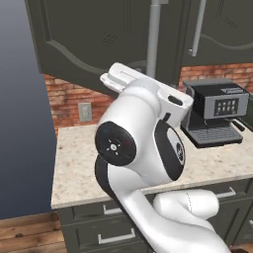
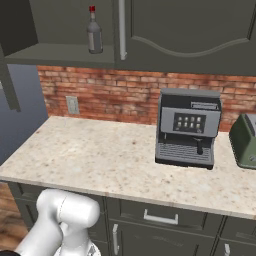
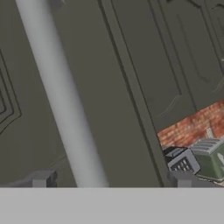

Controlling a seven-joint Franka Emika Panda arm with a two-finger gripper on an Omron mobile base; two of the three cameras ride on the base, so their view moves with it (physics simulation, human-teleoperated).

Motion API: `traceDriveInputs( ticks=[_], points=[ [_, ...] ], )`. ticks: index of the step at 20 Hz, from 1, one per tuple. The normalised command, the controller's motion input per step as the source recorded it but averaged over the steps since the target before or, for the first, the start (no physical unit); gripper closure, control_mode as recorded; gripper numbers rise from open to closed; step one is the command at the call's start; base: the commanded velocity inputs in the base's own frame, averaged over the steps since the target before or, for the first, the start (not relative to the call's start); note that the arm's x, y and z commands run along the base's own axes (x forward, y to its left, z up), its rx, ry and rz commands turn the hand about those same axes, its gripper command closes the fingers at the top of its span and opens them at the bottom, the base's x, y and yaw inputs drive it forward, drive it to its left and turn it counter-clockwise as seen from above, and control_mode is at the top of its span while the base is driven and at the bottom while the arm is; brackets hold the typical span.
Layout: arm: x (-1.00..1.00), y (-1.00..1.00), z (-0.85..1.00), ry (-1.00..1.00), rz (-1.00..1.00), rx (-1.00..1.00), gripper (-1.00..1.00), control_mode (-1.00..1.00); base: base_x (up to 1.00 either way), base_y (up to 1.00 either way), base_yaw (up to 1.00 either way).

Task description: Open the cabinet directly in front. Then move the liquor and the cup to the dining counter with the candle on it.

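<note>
Over on the left, the left door (image 1: 94,44) of the cabinet (image 2: 190,30) is hanging swung out toward the room, so the shelf behind it is showing. The liquor (image 2: 94,31) is standing upright on that shelf, near the inner edge of the opening, just beside the long silver handle (image 2: 121,30) of the right door. I am not finding the green cup anywhere on the visible part of the shelf, so I cannot say where it is sitting.

Moving to the middle, the white arm (image 1: 148,148) is rising high toward the doors, and the gripper (image 3: 111,179) is sitting right up against a door panel with a bar handle (image 3: 61,96) running up between its 2 finger tips (image 3: 41,179). The jaws are standing wide apart, 1 tip on each side of the bar, and they are gripping nothing.

Further right, the right door is looking closed, flat against the cabinet front. Below it, on the beige worktop (image 2: 100,155) against the brick wall, a coffee machine (image 2: 187,127) is standing, and a green toaster (image 2: 245,140) is sitting at the far right edge.

As I judge it, the opening step is about half done: 1 door is out and the other seems to be waiting. The bottle is untouched, and both things are yet to be carried to the dining counter.
</note>
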Motion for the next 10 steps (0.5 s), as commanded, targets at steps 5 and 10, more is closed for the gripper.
traceDriveInputs(
  ticks=[5, 10],
  points=[
    [-0.89, -0.53, 0.14, -0.22, 0.0, 0.02, -1.0, -1.0, 0.0, 0.0, 0.0],
    [-0.69, -0.69, 0.29, -0.15, 0.01, 0.06, -1.0, -1.0, 0.0, 0.0, 0.0]
  ],
)
